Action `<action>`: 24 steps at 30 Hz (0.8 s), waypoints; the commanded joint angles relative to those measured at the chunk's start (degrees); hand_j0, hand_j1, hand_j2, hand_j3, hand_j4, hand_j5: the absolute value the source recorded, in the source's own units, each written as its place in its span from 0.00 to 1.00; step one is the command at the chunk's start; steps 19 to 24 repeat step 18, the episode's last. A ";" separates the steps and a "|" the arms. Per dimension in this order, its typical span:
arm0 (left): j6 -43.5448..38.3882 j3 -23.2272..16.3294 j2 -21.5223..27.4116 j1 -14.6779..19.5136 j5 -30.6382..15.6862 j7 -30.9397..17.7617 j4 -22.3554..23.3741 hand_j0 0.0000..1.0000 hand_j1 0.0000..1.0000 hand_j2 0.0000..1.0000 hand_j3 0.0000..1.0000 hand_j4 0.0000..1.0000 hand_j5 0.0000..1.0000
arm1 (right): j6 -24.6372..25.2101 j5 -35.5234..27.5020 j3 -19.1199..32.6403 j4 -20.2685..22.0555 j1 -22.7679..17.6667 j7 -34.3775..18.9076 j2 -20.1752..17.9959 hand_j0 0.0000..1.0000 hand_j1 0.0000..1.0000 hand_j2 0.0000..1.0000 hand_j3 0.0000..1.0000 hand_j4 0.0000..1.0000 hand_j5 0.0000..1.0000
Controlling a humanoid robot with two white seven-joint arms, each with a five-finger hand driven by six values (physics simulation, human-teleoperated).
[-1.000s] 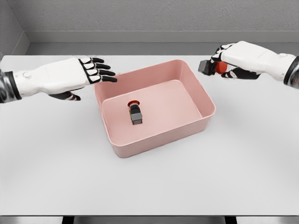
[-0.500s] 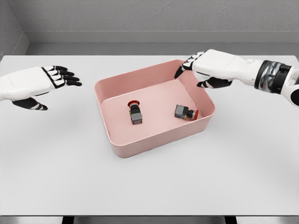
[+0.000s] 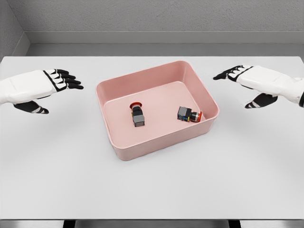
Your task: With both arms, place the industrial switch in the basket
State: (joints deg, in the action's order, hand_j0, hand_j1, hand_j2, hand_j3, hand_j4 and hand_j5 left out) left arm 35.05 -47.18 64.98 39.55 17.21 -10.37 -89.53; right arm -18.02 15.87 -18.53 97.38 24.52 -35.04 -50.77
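A pink basket [image 3: 116,142] stands in the middle of the white table. Two industrial switches lie on its floor: one [image 3: 137,114] left of centre with its red button pointing away, the other [image 3: 188,114] near the right wall with its red button pointing right. My left hand [image 3: 59,83] hovers left of the basket, fingers spread, holding nothing. Right of the basket my right hand [image 3: 237,78] also hangs open and empty, its fingers pointing toward the basket.
The white table [image 3: 247,166] stretches wide around the basket. A grey wall runs behind its far edge.
The right hand carried a switch over the basket, let it go inside near the right wall, then drew back to the right. The left hand pulled back to the left.
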 commanded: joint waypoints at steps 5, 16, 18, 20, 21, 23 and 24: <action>-0.05 -0.02 -0.90 0.09 -0.16 -0.09 0.76 1.00 1.00 1.00 1.00 1.00 1.00 | -5.01 -0.32 4.38 -2.81 -1.67 0.04 -1.26 1.00 1.00 1.00 1.00 1.00 1.00; -0.05 -0.02 -0.82 0.09 -0.16 -0.09 0.76 1.00 1.00 1.00 1.00 1.00 1.00 | -6.15 -0.32 4.38 -3.60 -2.11 0.04 -1.44 1.00 1.00 1.00 1.00 1.00 1.00; -0.05 -0.02 -0.82 0.00 -0.16 -0.09 0.85 1.00 1.00 1.00 1.00 1.00 1.00 | -6.15 -0.32 4.38 -3.60 -2.11 0.04 -1.44 1.00 1.00 1.00 1.00 1.00 1.00; -0.05 -0.02 -0.82 0.00 -0.16 -0.09 0.85 1.00 1.00 1.00 1.00 1.00 1.00 | -6.15 -0.32 4.38 -3.60 -2.11 0.04 -1.44 1.00 1.00 1.00 1.00 1.00 1.00; -0.05 -0.02 -0.82 0.00 -0.16 -0.09 0.85 1.00 1.00 1.00 1.00 1.00 1.00 | -6.15 -0.32 4.38 -3.60 -2.11 0.04 -1.44 1.00 1.00 1.00 1.00 1.00 1.00; -0.05 -0.02 -0.82 0.00 -0.16 -0.09 0.85 1.00 1.00 1.00 1.00 1.00 1.00 | -6.15 -0.32 4.38 -3.60 -2.11 0.04 -1.44 1.00 1.00 1.00 1.00 1.00 1.00; -0.05 -0.02 -0.82 0.00 -0.16 -0.09 0.85 1.00 1.00 1.00 1.00 1.00 1.00 | -6.15 -0.32 4.38 -3.60 -2.11 0.04 -1.44 1.00 1.00 1.00 1.00 1.00 1.00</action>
